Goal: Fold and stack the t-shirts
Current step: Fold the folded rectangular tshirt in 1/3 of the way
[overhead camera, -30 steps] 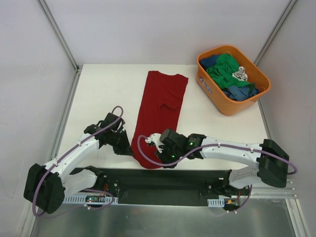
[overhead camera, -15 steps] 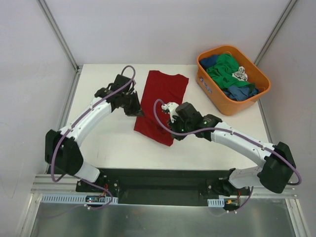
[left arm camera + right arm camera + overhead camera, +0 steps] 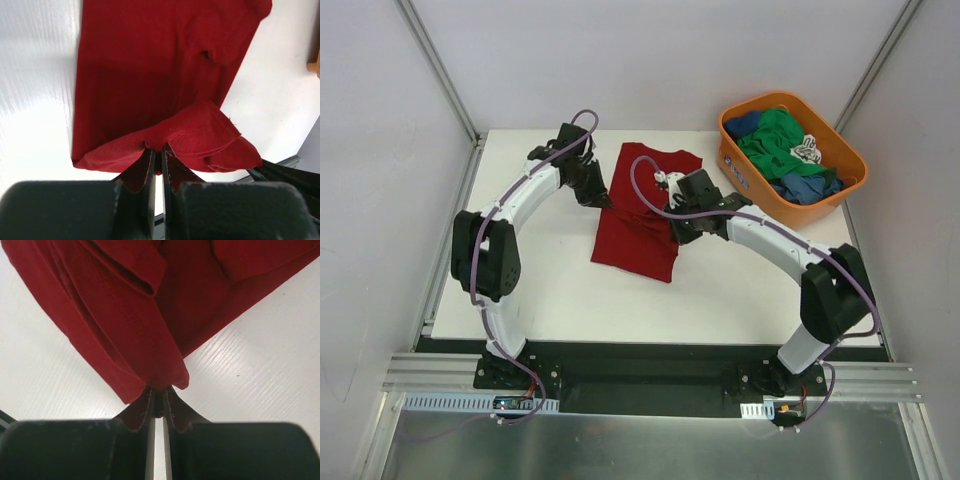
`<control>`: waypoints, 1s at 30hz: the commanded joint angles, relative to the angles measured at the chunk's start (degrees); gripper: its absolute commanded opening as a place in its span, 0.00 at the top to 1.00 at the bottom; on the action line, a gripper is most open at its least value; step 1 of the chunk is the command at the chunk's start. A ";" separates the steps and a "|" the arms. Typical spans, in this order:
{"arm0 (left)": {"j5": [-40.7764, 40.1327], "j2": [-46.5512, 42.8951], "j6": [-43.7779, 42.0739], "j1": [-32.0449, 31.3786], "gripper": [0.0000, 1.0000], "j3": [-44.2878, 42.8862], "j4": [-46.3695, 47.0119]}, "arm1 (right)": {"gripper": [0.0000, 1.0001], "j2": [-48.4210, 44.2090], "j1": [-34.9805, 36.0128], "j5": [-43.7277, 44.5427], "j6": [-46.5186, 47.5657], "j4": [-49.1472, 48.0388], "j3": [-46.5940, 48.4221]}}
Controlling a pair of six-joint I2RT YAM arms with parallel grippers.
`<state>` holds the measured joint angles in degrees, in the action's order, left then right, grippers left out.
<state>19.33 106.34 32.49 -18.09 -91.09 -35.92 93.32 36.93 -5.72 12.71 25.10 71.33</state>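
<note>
A dark red t-shirt lies on the white table, its near end doubled over toward the far end. My left gripper is shut on the shirt's hem at its left edge; in the left wrist view the red cloth bunches between the fingertips. At the right edge my right gripper pinches the same hem, and the right wrist view has the cloth nipped at the fingertips. Green and blue t-shirts are piled in the tub.
An orange plastic tub stands at the table's far right corner. Grey walls with metal posts close in the table on three sides. A black rail carries the arm bases along the near edge.
Both grippers have carried the shirt's near hem away from the table's front edge toward the far end, folding roughly the near third of the long red strip over. Both arms are now stretched far out.
</note>
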 commanded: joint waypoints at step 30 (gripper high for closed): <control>0.88 -7.55 -1.47 5.08 0.01 14.24 0.32 | 0.03 -5.73 -8.11 -1.68 -3.92 -7.33 -1.96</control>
<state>21.91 105.54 30.44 -12.75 -84.60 -35.09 98.96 27.49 -8.95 10.48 23.18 77.08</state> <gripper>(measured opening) 0.992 0.966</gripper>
